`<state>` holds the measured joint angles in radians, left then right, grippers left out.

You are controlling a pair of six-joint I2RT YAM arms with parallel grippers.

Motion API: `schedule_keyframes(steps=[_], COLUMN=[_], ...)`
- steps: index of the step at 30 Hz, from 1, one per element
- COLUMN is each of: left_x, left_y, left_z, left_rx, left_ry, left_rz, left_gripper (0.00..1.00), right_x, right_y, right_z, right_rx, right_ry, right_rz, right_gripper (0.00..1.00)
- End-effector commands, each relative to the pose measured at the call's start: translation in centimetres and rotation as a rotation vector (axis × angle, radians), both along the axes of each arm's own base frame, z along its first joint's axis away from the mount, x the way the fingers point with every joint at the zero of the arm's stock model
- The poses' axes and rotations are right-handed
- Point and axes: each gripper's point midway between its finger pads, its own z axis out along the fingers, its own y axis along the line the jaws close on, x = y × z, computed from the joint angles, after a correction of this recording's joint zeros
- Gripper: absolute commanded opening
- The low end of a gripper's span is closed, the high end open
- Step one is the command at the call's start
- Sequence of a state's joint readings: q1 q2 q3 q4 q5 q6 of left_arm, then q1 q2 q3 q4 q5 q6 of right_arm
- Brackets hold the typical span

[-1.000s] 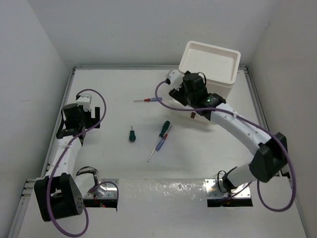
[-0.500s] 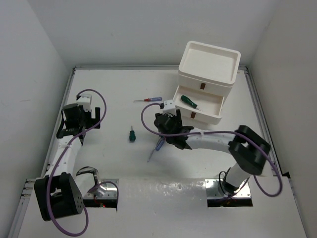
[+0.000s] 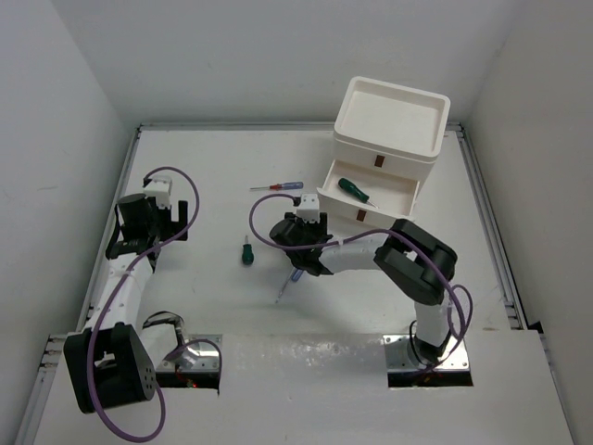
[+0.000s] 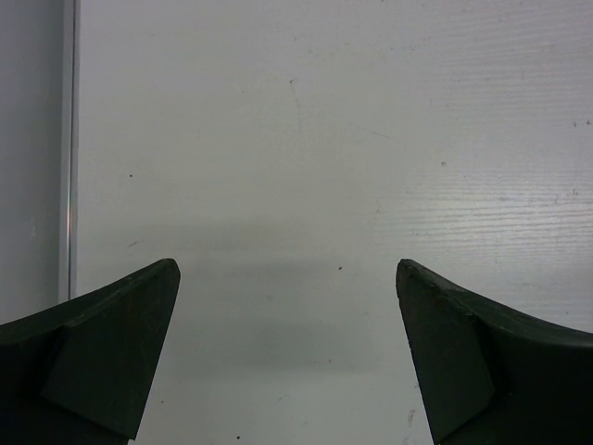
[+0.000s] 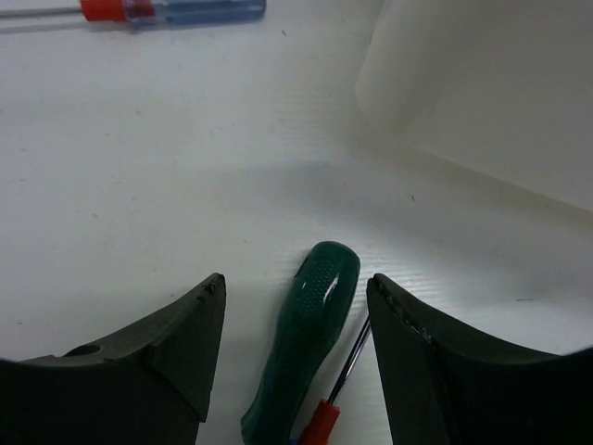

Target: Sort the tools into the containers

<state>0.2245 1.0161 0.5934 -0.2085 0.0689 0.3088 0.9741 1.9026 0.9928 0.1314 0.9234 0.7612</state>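
The white drawer stack [image 3: 389,139] stands at the back right. Its bottom drawer [image 3: 394,197] is open, with a long green-handled screwdriver [image 3: 352,189] lying in it. My right gripper [image 3: 301,243] is low over the table, left of the drawers. In the right wrist view it [image 5: 296,287] is open, its jaws on either side of a second green screwdriver handle [image 5: 306,343]. A thin blue-and-red screwdriver [image 5: 345,371] lies against that handle. Another blue-and-red screwdriver [image 3: 278,187] and a stubby green one [image 3: 246,252] lie apart. My left gripper [image 4: 287,278] is open and empty. The yellow-orange tool is out of view.
The drawer's corner [image 5: 482,83] is close on the right gripper's right. The second blue-and-red screwdriver [image 5: 176,9] lies just beyond the gripper. A raised rim [image 3: 130,167] bounds the table; the left gripper [image 3: 120,243] is near its left edge [image 4: 67,148].
My right arm has swung from the drawers, left and down, to the screwdrivers at mid-table. This uncovered the open drawer with a green screwdriver in it. The left arm has not moved.
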Motion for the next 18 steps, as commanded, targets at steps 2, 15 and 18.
schedule_keyframes(steps=[2,15,18], left_x=[0.5,0.4,0.4], left_y=[0.0,-0.1,-0.1], left_z=[1.3,1.1,1.1], left_rx=[0.01,0.006,0.006], left_ry=[-0.054,-0.049,-0.05], left_rz=[-0.011,-0.017,-0.017], left_gripper=[1.0,1.0,1.0], right_x=[0.6,-0.6,-0.6], right_y=[-0.5,0.0,-0.2], right_z=[-0.8,-5.0,-4.8], right_rx=[0.054,0.034,0.027], right_ry=[-0.034,0.06,0.057], right_rz=[-0.084,-0.032,-0.037], right_gripper=[0.61,0.41,0.31])
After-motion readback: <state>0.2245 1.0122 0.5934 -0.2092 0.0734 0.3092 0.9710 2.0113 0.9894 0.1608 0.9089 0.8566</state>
